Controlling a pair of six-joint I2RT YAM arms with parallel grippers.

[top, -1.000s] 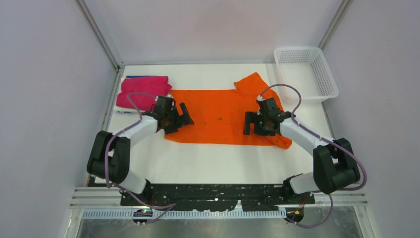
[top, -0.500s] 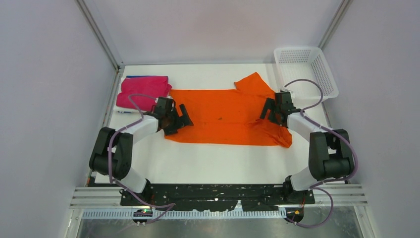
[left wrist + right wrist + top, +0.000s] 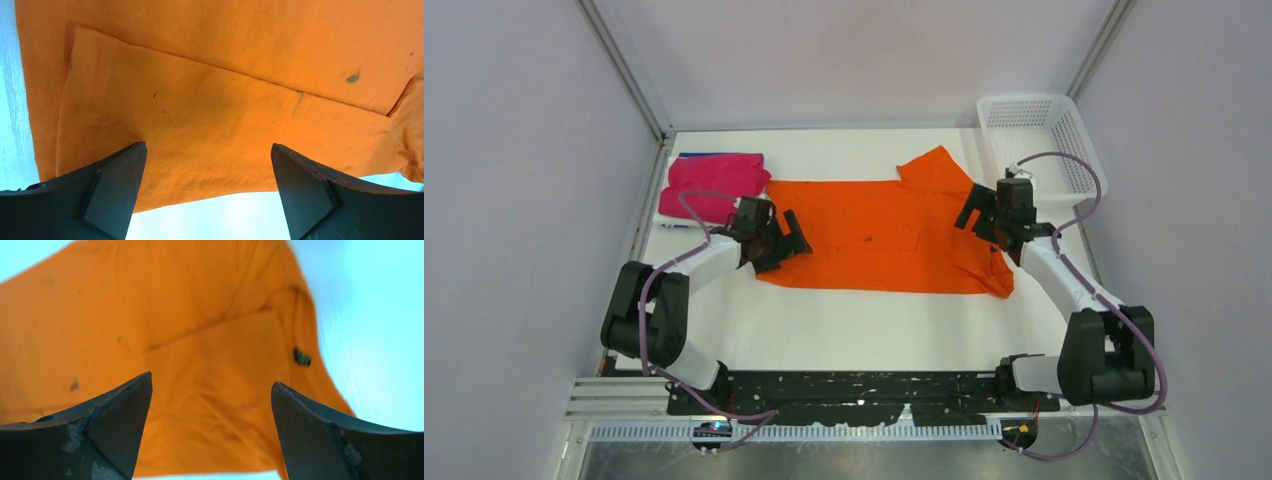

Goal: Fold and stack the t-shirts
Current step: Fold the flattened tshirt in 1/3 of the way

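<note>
The orange t-shirt [image 3: 879, 235] lies flat across the middle of the table, partly folded, one sleeve sticking out at the back right. It fills the left wrist view [image 3: 225, 75] and the right wrist view [image 3: 200, 365]. The folded magenta-pink t-shirt [image 3: 712, 185] lies at the back left, with a blue edge [image 3: 704, 155] showing behind it. My left gripper [image 3: 786, 237] is open and empty over the orange shirt's left edge. My right gripper [image 3: 984, 213] is open and empty above the shirt's right end.
A white plastic mesh basket [image 3: 1039, 145] stands at the back right corner. Grey walls enclose the table on three sides. The arm bases sit at the near edge.
My right gripper has moved away from the shirt's middle right, back and to the right, toward the basket. The left gripper has barely moved. The shirt's lower right flap lies flatter.
</note>
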